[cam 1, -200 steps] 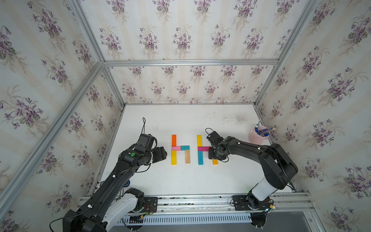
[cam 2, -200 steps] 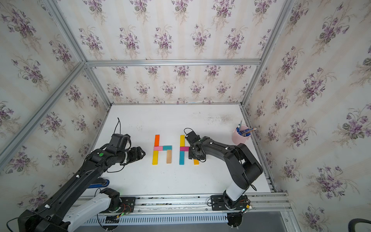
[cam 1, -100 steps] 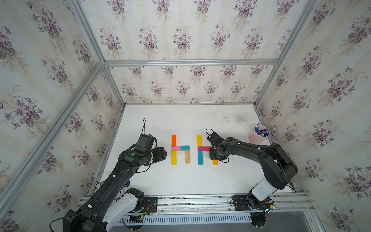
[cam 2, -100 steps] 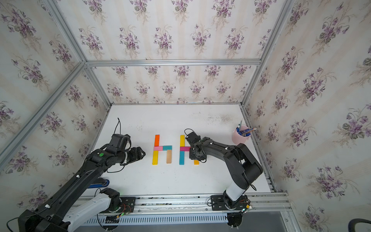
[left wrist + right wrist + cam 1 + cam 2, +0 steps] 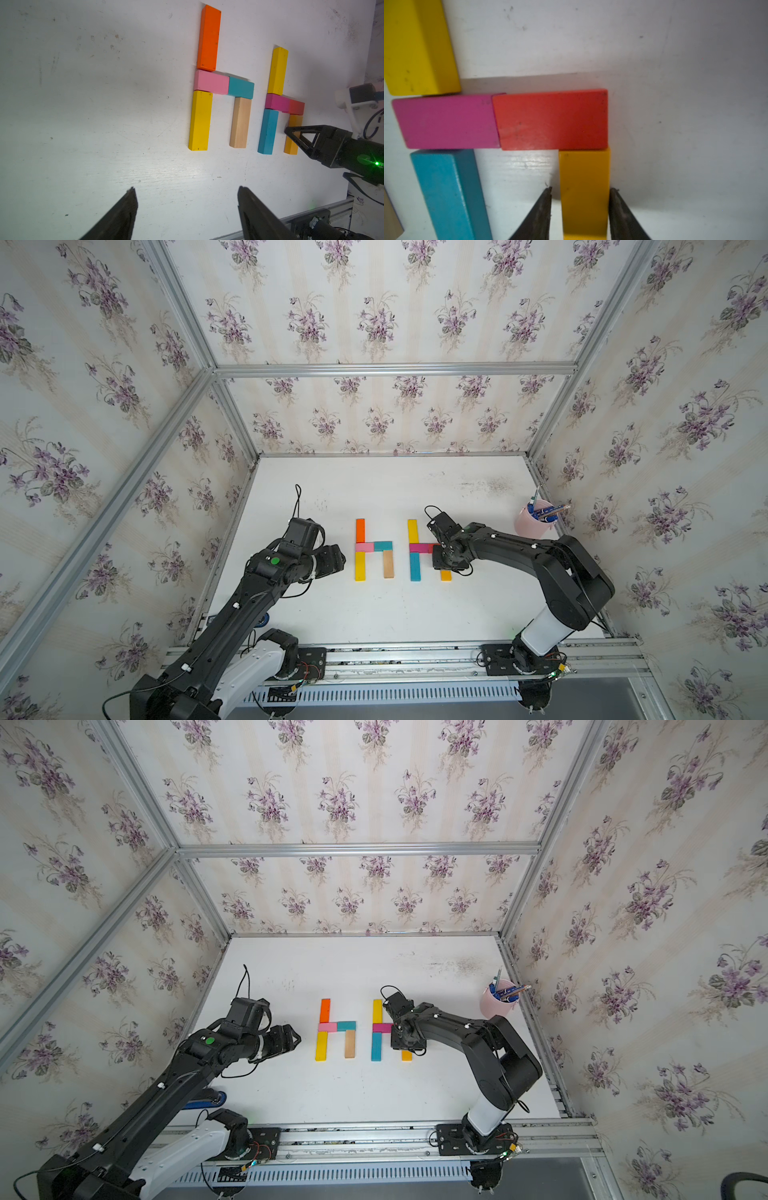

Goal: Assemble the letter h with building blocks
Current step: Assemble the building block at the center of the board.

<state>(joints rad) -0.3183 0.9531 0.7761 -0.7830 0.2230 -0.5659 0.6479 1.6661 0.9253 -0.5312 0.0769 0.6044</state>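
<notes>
right wrist view: my right claw loosely straddles the amber block (not clamped); final leg looks set, next lift straight off.

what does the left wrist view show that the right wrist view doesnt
Only the left wrist view: the h nearer the left arm, with its orange block, pink block and teal block, and the open, empty left gripper. Only the right wrist view: the thin gap between the amber block and one finger of the right gripper straddling it. Both: that gripper and block, plus the yellow block, magenta block, red block and blue block of the same h.
</notes>
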